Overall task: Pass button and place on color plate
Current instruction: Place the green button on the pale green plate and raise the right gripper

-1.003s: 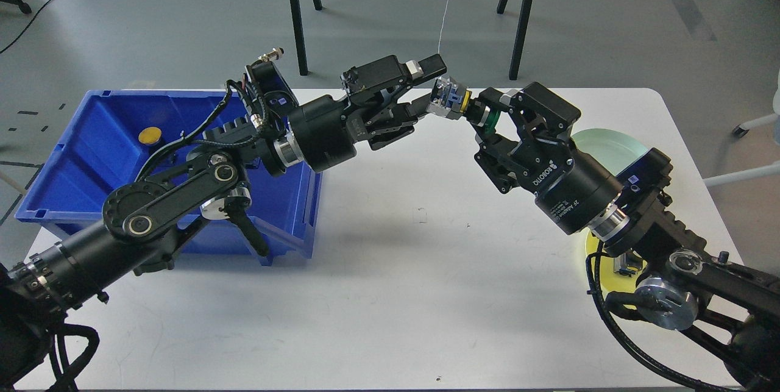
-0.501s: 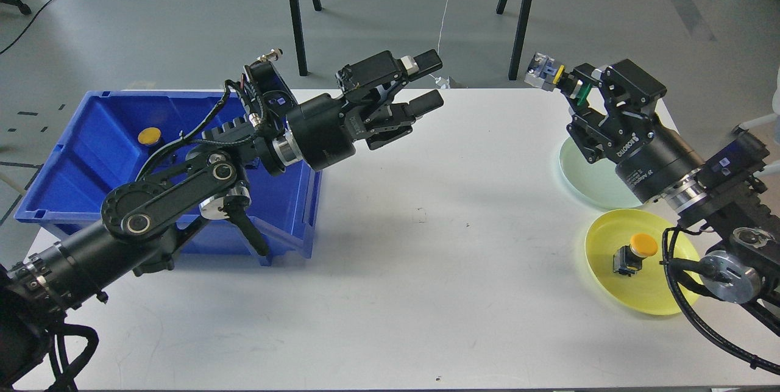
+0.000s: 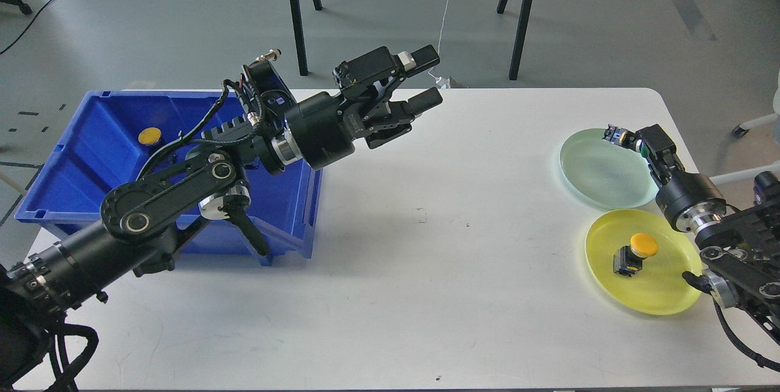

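At your far left, the blue bin (image 3: 91, 160) holds one yellow button (image 3: 150, 135), ready for a later pick. Your left tool (image 3: 426, 78) hangs above the table (image 3: 390, 294) with its fingers spread wide, gripping nothing. Open table lies between the arms, so you have room to swing. At the right, your right tool (image 3: 627, 141) grips the green button (image 3: 616, 135) over the pale green plate's (image 3: 600, 175) far rim, likely its matching colour. The yellow plate (image 3: 646, 294) nearby holds another button (image 3: 634, 252); mind the table's right edge.
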Motion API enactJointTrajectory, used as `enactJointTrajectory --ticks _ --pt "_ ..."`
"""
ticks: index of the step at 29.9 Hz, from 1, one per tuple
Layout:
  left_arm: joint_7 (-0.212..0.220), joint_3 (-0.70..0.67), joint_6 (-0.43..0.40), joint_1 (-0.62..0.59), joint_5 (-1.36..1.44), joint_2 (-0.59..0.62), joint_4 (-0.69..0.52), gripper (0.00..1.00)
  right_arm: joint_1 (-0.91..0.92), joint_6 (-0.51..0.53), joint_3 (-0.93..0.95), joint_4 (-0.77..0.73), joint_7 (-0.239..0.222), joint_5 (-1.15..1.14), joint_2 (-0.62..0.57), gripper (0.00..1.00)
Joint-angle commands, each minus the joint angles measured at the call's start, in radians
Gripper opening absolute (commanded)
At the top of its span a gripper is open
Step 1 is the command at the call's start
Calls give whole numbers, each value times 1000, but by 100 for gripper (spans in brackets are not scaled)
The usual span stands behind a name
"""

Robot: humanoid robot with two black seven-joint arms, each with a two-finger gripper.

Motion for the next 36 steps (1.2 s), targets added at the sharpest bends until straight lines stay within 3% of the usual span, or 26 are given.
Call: enactJointTrajectory --ticks 1,6,9,15,23,27,30,33,36 --pt "0 1 0 0 0 0 1 84 12 -22 -26 -39 0 4 26 6" --pt "0 1 0 0 0 0 1 84 15 -23 -18 -34 0 10 26 15" --pt "0 1 0 0 0 0 1 84 14 -22 -11 -33 0 15 26 41" --pt "0 1 0 0 0 2 3 84 3 -17 14 -31 0 16 25 54" --pt "0 4 0 -1 0 2 1 84 -3 -14 29 -23 0 79 14 58" --pt "0 3 0 0 0 2 3 85 0 1 44 62 0 192 -13 63" --pt "0 -2 6 0 -19 0 6 86 -3 76 116 267 0 298 -123 66" --pt "0 -6 15 -3 -101 -2 60 94 -5 260 201 481 0 458 -211 68" --pt "0 -31 2 -7 -218 15 98 98 -3 435 248 582 0 559 -242 72"
